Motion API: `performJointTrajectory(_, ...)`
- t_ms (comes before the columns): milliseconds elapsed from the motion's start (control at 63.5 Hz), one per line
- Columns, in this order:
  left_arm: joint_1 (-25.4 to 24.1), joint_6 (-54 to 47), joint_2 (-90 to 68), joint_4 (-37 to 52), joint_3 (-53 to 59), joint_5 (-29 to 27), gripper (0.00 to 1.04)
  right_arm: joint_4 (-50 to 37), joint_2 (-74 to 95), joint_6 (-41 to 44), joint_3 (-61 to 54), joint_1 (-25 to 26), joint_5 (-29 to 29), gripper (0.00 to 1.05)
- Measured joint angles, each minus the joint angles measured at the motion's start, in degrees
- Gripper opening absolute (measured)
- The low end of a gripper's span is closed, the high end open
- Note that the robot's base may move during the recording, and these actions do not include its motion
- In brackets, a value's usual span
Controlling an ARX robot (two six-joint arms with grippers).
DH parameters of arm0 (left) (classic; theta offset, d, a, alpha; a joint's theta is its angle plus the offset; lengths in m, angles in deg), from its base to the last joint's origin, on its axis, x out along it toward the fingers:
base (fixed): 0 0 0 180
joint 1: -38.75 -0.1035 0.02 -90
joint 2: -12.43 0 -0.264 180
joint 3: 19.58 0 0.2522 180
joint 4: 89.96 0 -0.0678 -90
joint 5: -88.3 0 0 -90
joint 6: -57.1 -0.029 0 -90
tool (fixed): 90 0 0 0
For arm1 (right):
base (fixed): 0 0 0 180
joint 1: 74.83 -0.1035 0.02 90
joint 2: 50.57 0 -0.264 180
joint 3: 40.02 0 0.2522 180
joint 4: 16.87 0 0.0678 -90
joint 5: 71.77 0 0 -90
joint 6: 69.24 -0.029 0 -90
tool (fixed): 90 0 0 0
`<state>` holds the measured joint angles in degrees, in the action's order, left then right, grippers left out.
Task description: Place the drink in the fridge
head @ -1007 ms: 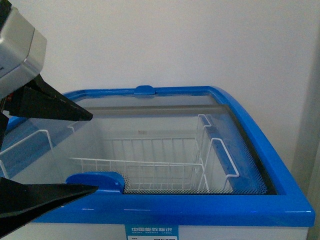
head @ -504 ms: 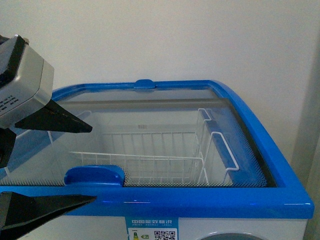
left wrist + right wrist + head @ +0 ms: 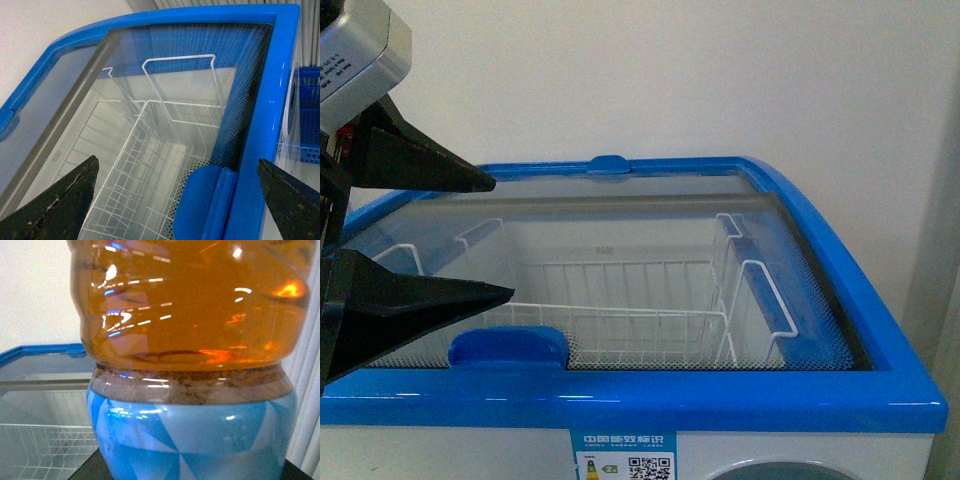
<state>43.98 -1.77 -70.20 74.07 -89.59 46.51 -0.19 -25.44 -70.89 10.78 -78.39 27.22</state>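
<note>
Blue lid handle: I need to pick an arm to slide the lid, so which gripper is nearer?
Left. The left gripper hangs just above the lid handle, jaws open. The right gripper is outside the front view, holding the drink bottle back from the fridge.

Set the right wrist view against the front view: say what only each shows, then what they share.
Only the right wrist view shows the drink bottle, amber liquid above a blue-and-white label, close to the camera. Only the front view shows the open left gripper at the left, the blue lid handle at the near rim and the QR-code sticker on the front. Both show the fridge with its blue rim, glass lid and white wire baskets.
</note>
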Motion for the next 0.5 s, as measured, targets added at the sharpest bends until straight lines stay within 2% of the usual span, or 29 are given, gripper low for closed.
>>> performJointTrajectory(504, 0.87, -1.14, -2.80, 0.68, 0.94, -1.38, 0.97, 0.00, 0.00, 0.00, 0.00, 0.00, 0.00, 0.37)
